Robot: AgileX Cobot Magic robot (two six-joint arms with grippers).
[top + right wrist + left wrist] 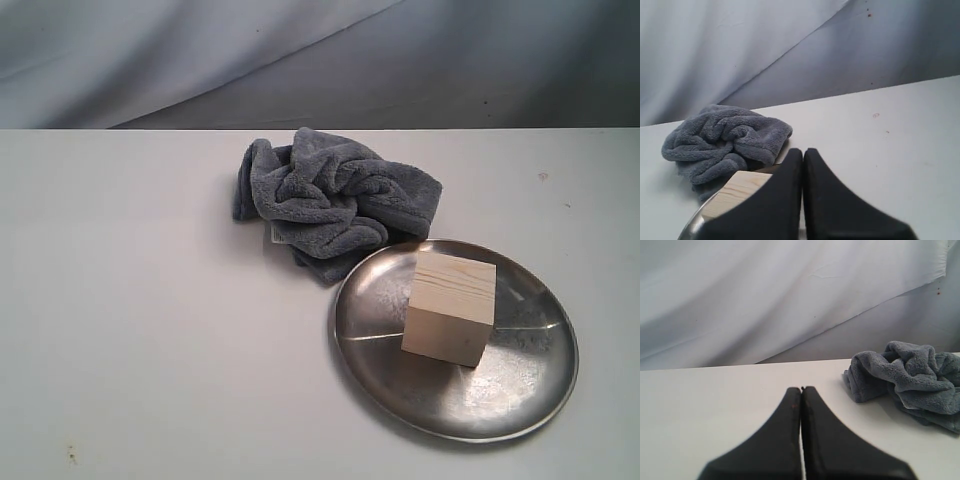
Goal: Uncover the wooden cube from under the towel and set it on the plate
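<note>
The wooden cube (450,306) stands uncovered on the silver plate (520,385), a little behind the plate's middle. The grey towel (330,197) lies crumpled on the white table just behind and left of the plate, touching its rim. Neither gripper shows in the exterior view. My left gripper (801,389) is shut and empty, well above bare table, with the towel (910,377) lying apart from it. My right gripper (803,151) is shut and empty; the cube (735,192), a sliver of plate rim (690,227) and the towel (725,140) show beside its fingers.
The white table (150,320) stretches wide to the left and front of the plate. A grey-white cloth backdrop (300,60) hangs behind the table's far edge.
</note>
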